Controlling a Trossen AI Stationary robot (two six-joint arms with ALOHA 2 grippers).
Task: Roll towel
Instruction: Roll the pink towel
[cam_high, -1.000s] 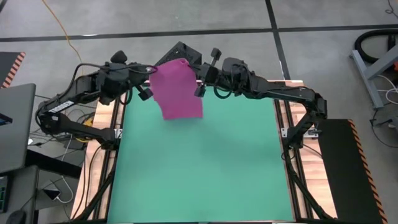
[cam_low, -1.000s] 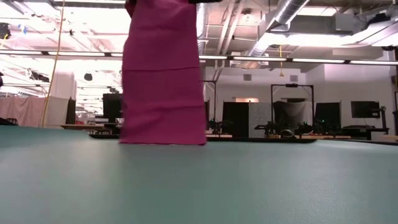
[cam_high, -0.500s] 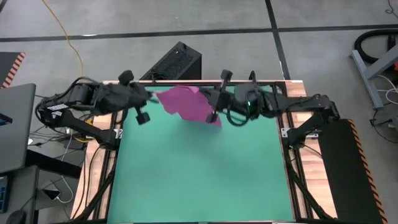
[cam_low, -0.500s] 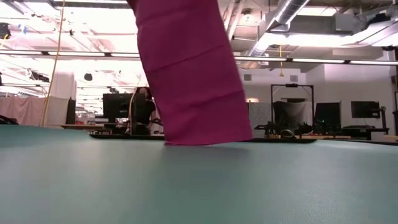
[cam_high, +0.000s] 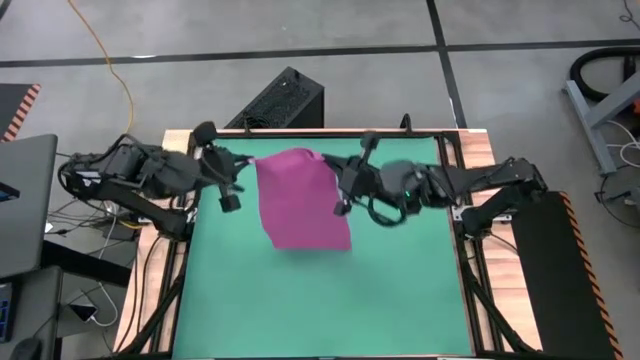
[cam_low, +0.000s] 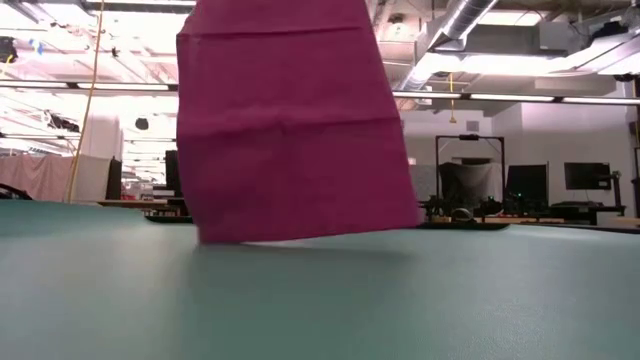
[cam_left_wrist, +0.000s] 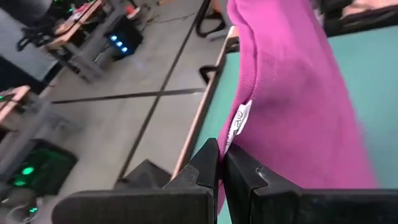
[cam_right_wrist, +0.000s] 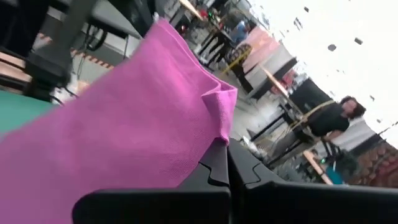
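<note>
Towel (cam_high: 300, 198) hangs between our left gripper (cam_high: 243, 166) and right gripper (cam_high: 335, 176), each clamped tight on an upper corner, above the green mat (cam_high: 320, 290).

You're looking at two matte-black arms with chunky blocky joints, loose black cables looping along them, a little green light glowing on the right arm (cam_high: 406, 178), and flat, stepped dark fingers (cam_left_wrist: 208, 165) on each gripper.
</note>
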